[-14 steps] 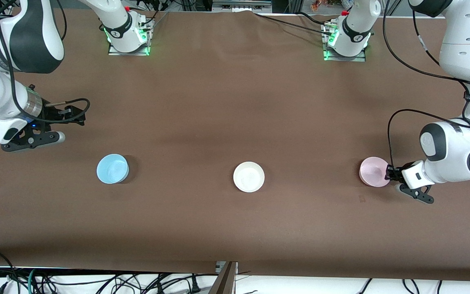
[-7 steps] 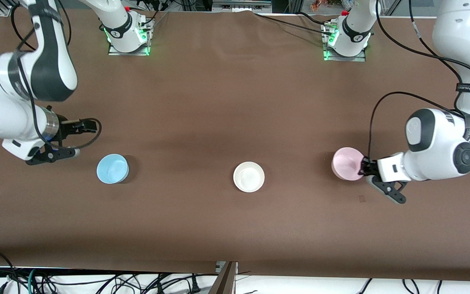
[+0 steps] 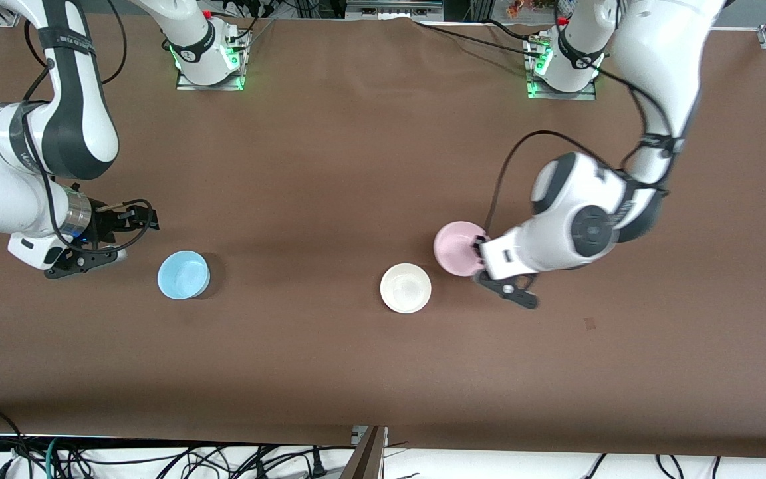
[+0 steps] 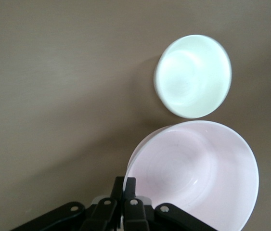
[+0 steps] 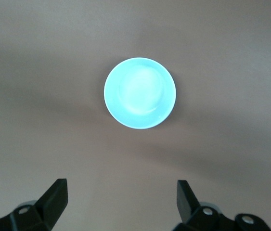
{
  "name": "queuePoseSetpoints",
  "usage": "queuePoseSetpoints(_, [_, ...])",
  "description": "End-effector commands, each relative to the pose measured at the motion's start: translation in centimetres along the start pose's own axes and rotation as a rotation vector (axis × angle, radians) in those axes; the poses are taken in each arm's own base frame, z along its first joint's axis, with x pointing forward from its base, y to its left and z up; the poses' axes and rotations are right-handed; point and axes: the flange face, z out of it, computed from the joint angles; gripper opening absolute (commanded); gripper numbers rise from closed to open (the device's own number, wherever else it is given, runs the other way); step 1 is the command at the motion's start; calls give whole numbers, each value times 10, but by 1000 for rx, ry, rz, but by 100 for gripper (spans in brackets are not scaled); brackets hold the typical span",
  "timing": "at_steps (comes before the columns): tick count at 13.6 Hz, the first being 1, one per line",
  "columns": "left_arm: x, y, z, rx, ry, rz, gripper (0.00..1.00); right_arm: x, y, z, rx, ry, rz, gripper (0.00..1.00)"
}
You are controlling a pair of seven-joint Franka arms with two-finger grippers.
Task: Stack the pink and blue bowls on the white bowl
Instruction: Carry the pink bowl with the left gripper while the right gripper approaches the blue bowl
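The brown table [image 3: 356,166] takes up nearly everything, with the two arms reaching in from their bases. The left arm carries the pink bowl [image 3: 457,247] up in the air over the table, just beside the white bowl [image 3: 405,287], toward the left arm's end. The left gripper [image 4: 124,192] has its fingers pressed together on the pink bowl's rim, and the bowl looks roughly level, though that is hard to judge from here. The right gripper [image 5: 121,195] hangs with its fingers spread wide over bare table, near the blue bowl [image 3: 183,275] on the side of the right arm's end. The blue bowl sits upright on the table, well apart from the white bowl, which rests near the table's middle.
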Motion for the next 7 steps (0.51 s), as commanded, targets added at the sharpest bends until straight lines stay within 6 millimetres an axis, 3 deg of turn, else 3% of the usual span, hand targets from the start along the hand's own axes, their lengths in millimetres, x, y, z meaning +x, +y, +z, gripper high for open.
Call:
queuePoseSetpoints(1, [34,15,21,-29,35,-27,0,-13,19,21,30,49,6,100])
queuePoseSetpoints(4, [49,40,48,-30,137,-31,0,-3,33,46,51,58,30,100])
queuePoseSetpoints(7, [58,31,64,-31,203,-5,0,20,43,109,-17,80,37,100])
